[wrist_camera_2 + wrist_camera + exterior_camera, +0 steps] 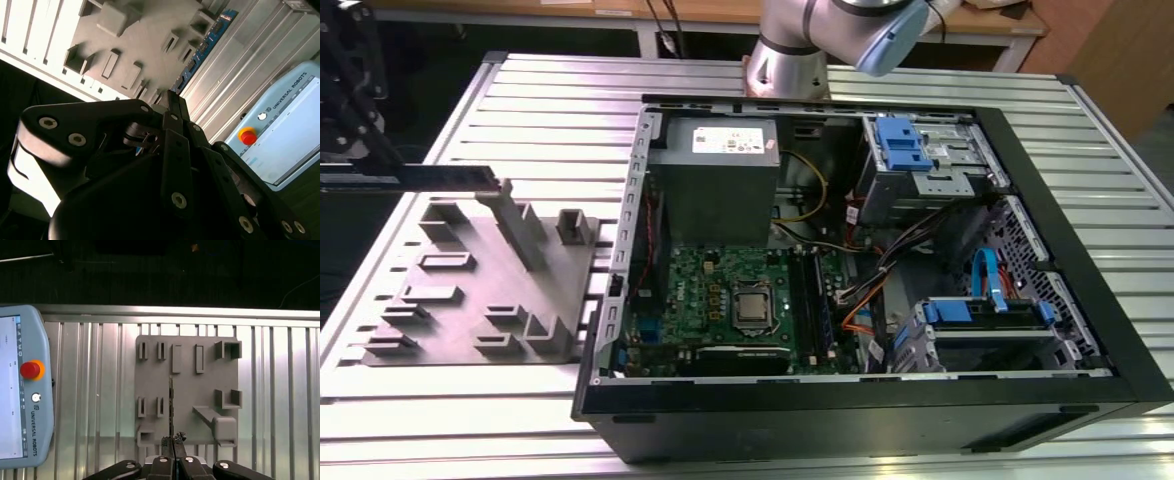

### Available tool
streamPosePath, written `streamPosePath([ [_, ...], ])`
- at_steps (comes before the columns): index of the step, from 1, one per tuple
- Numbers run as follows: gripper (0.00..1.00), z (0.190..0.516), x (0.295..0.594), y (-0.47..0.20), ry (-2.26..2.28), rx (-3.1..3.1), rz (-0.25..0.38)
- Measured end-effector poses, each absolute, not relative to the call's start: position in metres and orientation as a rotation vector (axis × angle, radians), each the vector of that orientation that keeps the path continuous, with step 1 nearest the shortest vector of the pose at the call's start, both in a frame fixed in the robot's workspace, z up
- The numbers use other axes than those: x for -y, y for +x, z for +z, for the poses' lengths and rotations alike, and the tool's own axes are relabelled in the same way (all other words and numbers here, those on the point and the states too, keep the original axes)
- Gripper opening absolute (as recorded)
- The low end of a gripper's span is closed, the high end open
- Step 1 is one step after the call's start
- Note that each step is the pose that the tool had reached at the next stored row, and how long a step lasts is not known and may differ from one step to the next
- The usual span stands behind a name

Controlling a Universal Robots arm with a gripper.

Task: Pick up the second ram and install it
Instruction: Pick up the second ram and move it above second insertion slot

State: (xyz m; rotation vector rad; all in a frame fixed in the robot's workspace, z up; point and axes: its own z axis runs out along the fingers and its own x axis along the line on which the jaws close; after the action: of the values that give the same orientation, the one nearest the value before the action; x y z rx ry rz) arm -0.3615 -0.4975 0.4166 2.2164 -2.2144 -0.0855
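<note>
The second ram (440,178) is a thin dark strip held level above the grey holder block (480,290) at the exterior view's left. My black gripper (367,165) is shut on it near its middle. In the first wrist view the ram (171,405) shows edge-on, running from the gripper (173,441) out over the holder block (187,385). In the second wrist view its blue edge (205,45) reaches past the gripper linkage (172,145) over the block (145,40). The green motherboard (720,290) with its black slot rails (811,300) lies inside the open computer case (881,405).
The case stands at the exterior view's right, with a power supply (720,170), blue drive brackets (903,145) and loose cables inside. The arm's base (794,50) rises behind it. A teach pendant (20,390) lies on the ribbed metal table (520,80) beside the holder block.
</note>
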Motion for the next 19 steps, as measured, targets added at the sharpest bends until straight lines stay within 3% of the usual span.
streamPosePath([
  [19, 0.08, 0.417, 0.497, -0.290, 2.216, 2.214, -0.086],
])
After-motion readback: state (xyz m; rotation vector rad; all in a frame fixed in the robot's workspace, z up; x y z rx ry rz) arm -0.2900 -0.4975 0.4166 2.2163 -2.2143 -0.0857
